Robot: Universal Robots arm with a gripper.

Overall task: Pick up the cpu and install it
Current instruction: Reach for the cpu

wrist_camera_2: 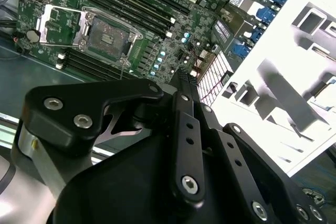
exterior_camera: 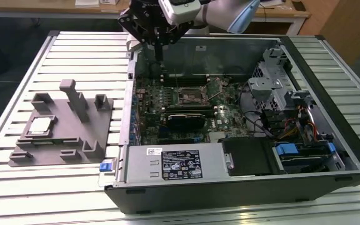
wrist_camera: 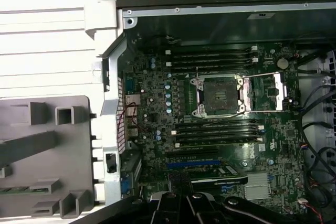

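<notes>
The cpu (exterior_camera: 41,125), a small pale silver square, lies flat in a recess of the grey plastic tray (exterior_camera: 67,145) at the exterior view's left. My gripper (exterior_camera: 159,55) hangs over the far left corner of the open computer case (exterior_camera: 243,187), well away from the cpu. Its black fingers (wrist_camera_2: 182,85) meet at the tips with nothing between them. The open processor socket (wrist_camera: 218,95) on the green motherboard (exterior_camera: 167,101) has its metal frame lifted; it also shows in the second wrist view as the socket (wrist_camera_2: 107,35).
Upright blocks (exterior_camera: 73,96) rise from the tray. Inside the case sit a black expansion card (exterior_camera: 186,121), memory slots (wrist_camera: 215,129), a power supply (exterior_camera: 174,164), a drive cage (exterior_camera: 273,86) and cables (exterior_camera: 299,126). Everything rests on a slatted white table (exterior_camera: 42,197).
</notes>
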